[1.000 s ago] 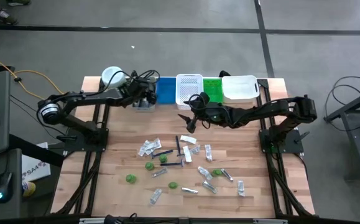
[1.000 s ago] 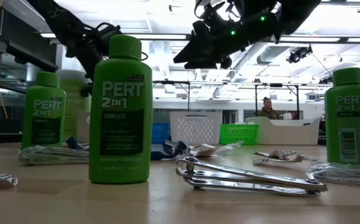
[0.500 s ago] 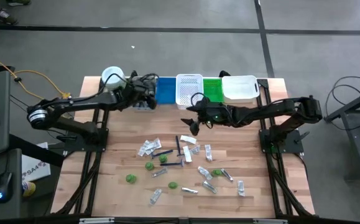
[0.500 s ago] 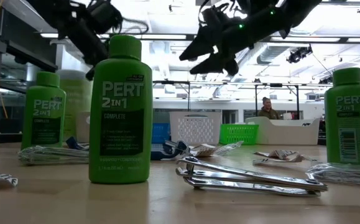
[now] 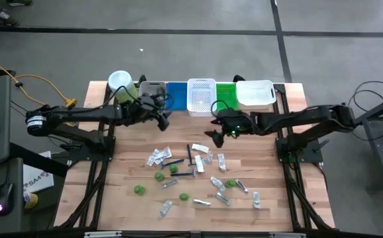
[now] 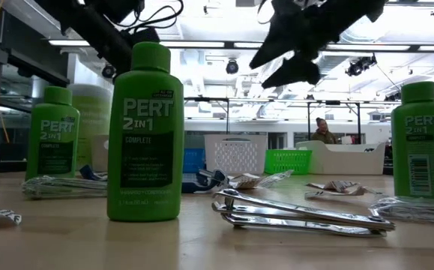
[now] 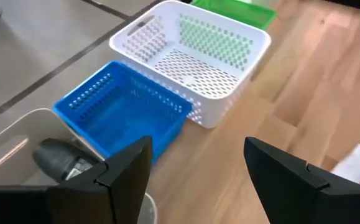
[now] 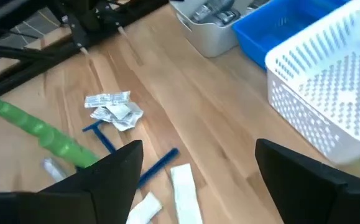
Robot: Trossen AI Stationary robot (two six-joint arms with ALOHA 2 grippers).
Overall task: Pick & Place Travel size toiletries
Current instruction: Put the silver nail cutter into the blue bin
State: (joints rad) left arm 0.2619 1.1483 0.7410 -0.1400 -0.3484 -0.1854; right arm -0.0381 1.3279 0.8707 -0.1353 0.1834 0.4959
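High view: the travel size toiletries (image 5: pixel 194 177) lie scattered over the middle of the wooden table (image 5: pixel 125 205), well in front of the bin row. They include small green bottles (image 6: pixel 145 135) labelled PERT 2 in 1, clear and white sachets (image 8: pixel 112 107), thin blue sticks (image 8: pixel 158 167) and shiny metal clippers (image 6: pixel 299 212). The left gripper (image 5: pixel 165 119) hangs just in front of the blue bin (image 7: pixel 120 112), fingers spread and empty. The right gripper (image 5: pixel 215 137) hovers above the nearest sachets, fingers also apart, holding nothing.
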